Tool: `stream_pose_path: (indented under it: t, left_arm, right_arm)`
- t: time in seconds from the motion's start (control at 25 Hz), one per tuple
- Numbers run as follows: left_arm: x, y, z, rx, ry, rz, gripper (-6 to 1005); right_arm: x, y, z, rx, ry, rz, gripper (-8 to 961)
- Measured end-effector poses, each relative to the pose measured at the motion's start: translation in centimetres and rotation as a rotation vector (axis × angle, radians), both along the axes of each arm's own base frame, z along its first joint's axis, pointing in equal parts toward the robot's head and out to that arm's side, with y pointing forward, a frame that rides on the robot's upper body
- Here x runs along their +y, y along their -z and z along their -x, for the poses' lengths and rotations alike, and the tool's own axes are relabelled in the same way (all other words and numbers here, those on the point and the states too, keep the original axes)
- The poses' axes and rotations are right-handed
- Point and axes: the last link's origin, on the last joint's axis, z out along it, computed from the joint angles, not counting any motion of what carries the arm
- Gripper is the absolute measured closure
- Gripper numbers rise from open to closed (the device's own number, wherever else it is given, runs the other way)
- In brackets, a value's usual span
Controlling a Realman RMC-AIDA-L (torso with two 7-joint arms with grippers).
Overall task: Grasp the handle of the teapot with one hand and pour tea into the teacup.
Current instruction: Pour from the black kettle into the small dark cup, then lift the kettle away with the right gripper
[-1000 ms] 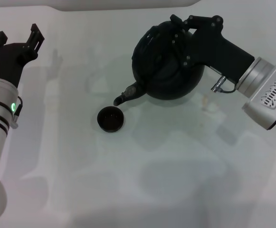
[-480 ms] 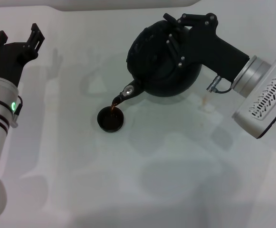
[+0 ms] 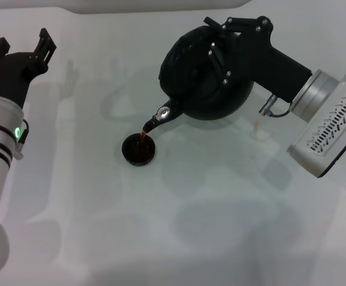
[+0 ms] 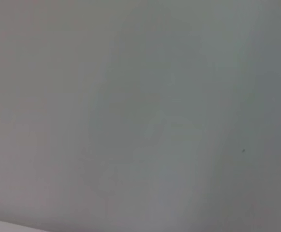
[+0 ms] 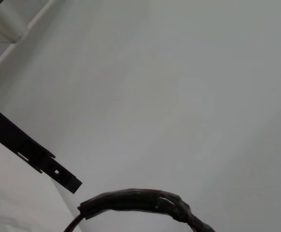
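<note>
The large round black teapot (image 3: 205, 80) hangs tilted above the white table, spout (image 3: 159, 117) down and to the left. My right gripper (image 3: 217, 44) is shut on its black arched handle (image 5: 140, 200), which also shows in the right wrist view. A thin reddish-brown stream of tea (image 3: 142, 134) falls from the spout into the tiny black teacup (image 3: 139, 149), which stands on the table just below. My left gripper (image 3: 22, 47) is parked at the far left with its fingers spread, holding nothing.
The white table (image 3: 208, 226) stretches around the cup. A pale raised edge (image 3: 149, 6) runs along the back. The left wrist view shows mostly a plain grey backdrop, with a pale edge at the bottom left.
The teapot has tilted further, spout down, and moved slightly back. Tea began to stream into the teacup and is still running. The left arm has not moved.
</note>
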Motion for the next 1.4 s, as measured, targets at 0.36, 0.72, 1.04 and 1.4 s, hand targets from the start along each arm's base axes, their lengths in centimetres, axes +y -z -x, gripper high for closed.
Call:
stream_pose_path:
  t: [0.36, 0.72, 1.04, 1.4]
  left_arm:
    - [-0.01, -0.01, 0.03, 0.001, 0.0, 0.0, 109]
    - [0.23, -0.06, -0.19, 0.002, 0.007, 0.0, 108]
    - [0.27, -0.01, -0.29, 0.001, 0.009, 0.0, 109]
    - [0.25, 0.03, -0.3, 0.001, 0.01, 0.002, 109]
  right_arm:
    - [-0.12, 0.15, 0.03, -0.01, -0.009, 0.001, 836]
    - [-0.08, 0.09, 0.03, -0.033, -0.025, -0.024, 835]
    - [-0.13, 0.07, -0.06, -0.035, -0.026, -0.026, 836]
    - [-0.2, 0.09, -0.51, 0.037, 0.046, 0.041, 827]
